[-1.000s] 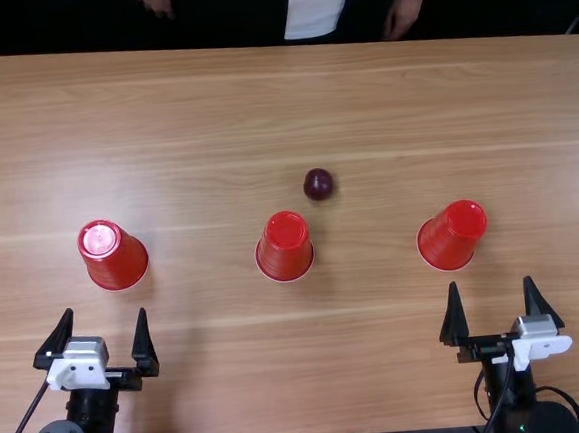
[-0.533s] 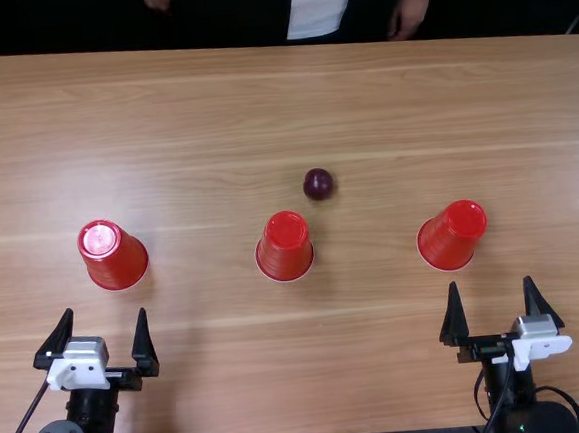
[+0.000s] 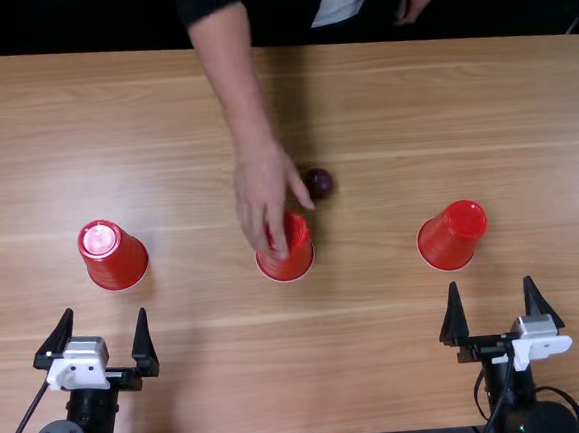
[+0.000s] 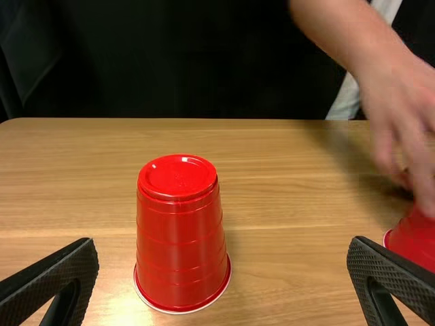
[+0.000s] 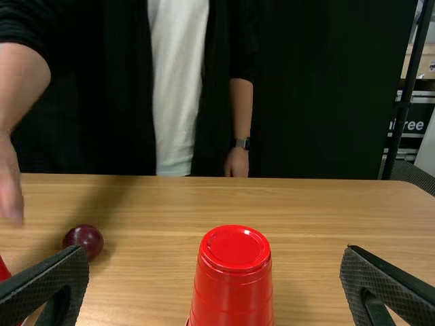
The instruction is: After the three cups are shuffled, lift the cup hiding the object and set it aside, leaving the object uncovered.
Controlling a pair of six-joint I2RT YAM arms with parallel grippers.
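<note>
Light brown wooden table point(image 3: 360, 91) seen from above: a person's hand point(image 3: 268, 193) reaches from the upper edge over the middle upturned red plastic cup point(image 3: 290, 252), the small dark red ball point(image 3: 318, 183) uncovered just above-right of it. Left gripper point(image 3: 100, 337) and right gripper point(image 3: 491, 306) (both spread wide, holding nothing) sit at bottom, each below an outer cup, about equally far from centre.

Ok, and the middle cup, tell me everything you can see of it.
The middle cup is red and looks like plastic. It stands upside down on the wooden table, its pale-edged rim flat on the wood. A person's hand reaches in from across the table, its fingers over the cup's upturned base and apparently reaching for it. The dark ball lies uncovered just beyond the cup, not touching it.
</note>
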